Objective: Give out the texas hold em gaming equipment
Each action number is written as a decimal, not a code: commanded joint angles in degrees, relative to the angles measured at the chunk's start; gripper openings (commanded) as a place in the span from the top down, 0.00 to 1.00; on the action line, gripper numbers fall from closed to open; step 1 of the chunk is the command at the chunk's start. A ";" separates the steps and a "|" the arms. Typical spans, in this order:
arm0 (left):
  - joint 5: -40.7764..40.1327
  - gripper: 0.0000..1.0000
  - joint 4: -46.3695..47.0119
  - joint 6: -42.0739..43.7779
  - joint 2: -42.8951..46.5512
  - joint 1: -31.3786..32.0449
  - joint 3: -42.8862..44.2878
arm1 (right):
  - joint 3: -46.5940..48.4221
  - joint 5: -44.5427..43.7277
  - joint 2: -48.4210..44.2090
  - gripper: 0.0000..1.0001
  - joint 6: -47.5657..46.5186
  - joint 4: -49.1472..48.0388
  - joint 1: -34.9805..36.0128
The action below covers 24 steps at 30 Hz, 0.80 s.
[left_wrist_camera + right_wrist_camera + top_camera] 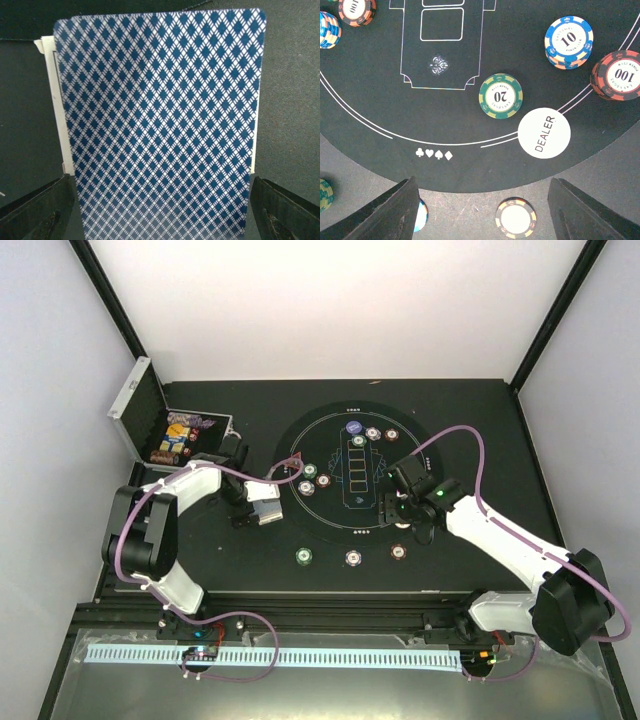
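Note:
My left gripper (260, 513) is left of the round mat, shut on a deck of playing cards (160, 125) with blue diamond backs; the deck fills the left wrist view between both fingers. My right gripper (482, 215) is open and empty over the mat's edge; in the top view it (393, 507) is at the mat's right side. Under it lie a white DEALER disc (544, 133), a green 20 chip (501, 95), a blue 10 stack (568, 41) and a red 100 stack (619, 75). A white-centred chip (516, 218) lies off the mat between the fingers.
The open silver case (140, 410) holding chips stands at the far left. The round black mat (340, 515) carries a blue disc (354, 427), a red triangle (294, 462) and several chips. Green (305, 557), white (353, 558) and red (398, 552) chips lie in front of it.

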<state>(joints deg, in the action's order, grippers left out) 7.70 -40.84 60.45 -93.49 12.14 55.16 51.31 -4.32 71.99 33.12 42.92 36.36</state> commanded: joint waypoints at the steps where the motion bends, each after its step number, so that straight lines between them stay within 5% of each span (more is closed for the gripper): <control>1: -0.80 0.01 2.72 -0.11 -0.72 0.51 -0.95 | 1.69 0.08 -0.71 0.27 -0.08 0.69 0.38; 24: 0.25 0.01 4.41 1.79 -1.79 -1.16 -1.67 | 0.56 1.45 -0.76 0.35 0.54 -0.26 0.38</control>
<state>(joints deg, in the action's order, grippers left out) 7.22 -36.45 60.95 -95.00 11.27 53.36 51.40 -3.68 71.99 33.28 42.89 36.36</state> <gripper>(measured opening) 0.989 0.654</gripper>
